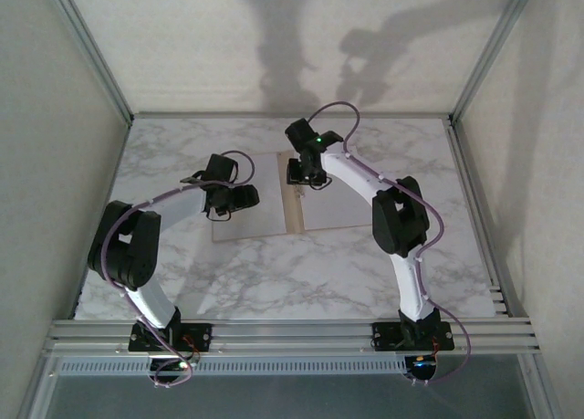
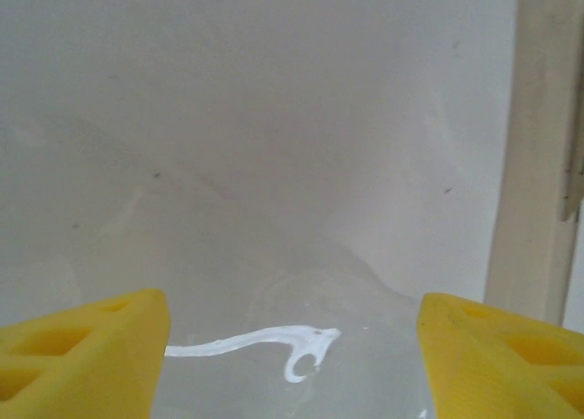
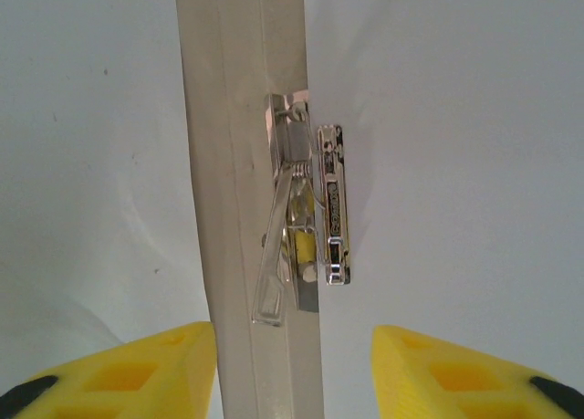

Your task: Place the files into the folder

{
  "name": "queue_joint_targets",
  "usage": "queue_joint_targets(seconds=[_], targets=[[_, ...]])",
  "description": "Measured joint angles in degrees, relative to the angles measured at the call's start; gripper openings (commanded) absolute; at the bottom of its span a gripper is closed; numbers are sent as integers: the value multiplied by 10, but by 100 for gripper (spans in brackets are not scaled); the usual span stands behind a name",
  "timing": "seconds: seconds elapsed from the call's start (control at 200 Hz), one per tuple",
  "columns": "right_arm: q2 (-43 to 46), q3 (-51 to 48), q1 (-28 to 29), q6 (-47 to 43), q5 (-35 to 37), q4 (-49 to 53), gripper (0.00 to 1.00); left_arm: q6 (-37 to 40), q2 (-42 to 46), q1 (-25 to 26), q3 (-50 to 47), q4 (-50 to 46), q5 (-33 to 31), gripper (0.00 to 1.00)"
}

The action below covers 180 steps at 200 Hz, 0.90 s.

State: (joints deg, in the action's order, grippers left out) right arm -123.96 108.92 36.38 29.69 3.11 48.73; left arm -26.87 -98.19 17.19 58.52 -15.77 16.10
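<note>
**Fastening stage: both grippers over the open folder**

My right gripper (image 3: 292,346), fingers apart and empty, straddles the spine of the folder (image 3: 237,163) just below the metal clip (image 3: 306,209). My left gripper (image 2: 292,332), also apart and empty, hovers left of the clip above the files (image 2: 274,163), which lie slightly buckled. I judge the sheets to be laid in but unfastened. The next move calls for working the clip while pressing the paper flat.
</note>
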Motion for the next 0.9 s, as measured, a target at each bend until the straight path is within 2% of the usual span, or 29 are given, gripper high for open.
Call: queue_joint_targets(seconds=[0.681, 0.901], targets=[[-53, 54, 8, -14, 13, 41, 23, 16, 0, -3, -10, -14, -25, 73], [-55, 56, 8, -21, 3, 43, 23, 16, 0, -6, -11, -14, -26, 73]])
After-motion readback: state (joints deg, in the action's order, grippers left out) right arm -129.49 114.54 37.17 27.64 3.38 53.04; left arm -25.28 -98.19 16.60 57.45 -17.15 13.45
